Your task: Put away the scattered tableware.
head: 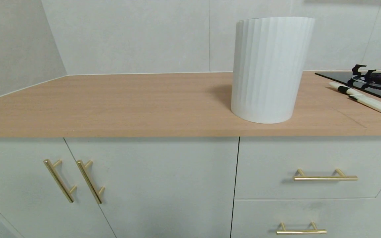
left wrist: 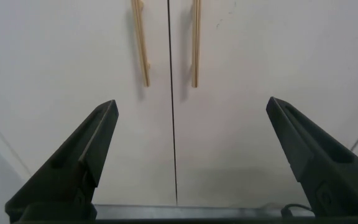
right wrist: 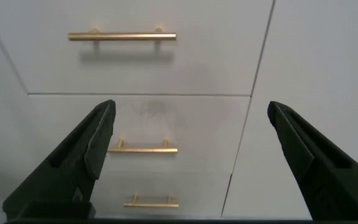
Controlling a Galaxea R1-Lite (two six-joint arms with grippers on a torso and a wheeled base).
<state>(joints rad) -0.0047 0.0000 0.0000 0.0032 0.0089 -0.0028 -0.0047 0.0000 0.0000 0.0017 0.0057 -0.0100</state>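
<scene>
- Cream utensils [head: 374,104] lie at rt end of bench [head: 111,105], just beside hob [head: 380,78], near white ribbed holder [head: 268,69].
- Left gripper [left wrist: 191,106]: fingers spread, facing cupboard doors [left wrist: 260,124] (apart from utensils).
- Right gripper [right wrist: 191,107]: fingers spread, facing drawers [right wrist: 166,68].

Container [head: 270,69], white, ribbed: one, 2 o'clock on countertop [head: 111,102]. Utensils [head: 379,106], pale with black bands: two, side by side, 3 o'clock; kind unclear. Stove [head: 339,77]: one, 3 o'clock, beyond utensils. Door handles [head: 89,181], gold: two, 8 o'clock. Drawer handles [head: 325,178], gold: two at 5 o'clock in head view, three stacked in right wrist view. Grippers: two, left gripper [left wrist: 191,109] and right gripper [right wrist: 191,109], two fingers each.
</scene>
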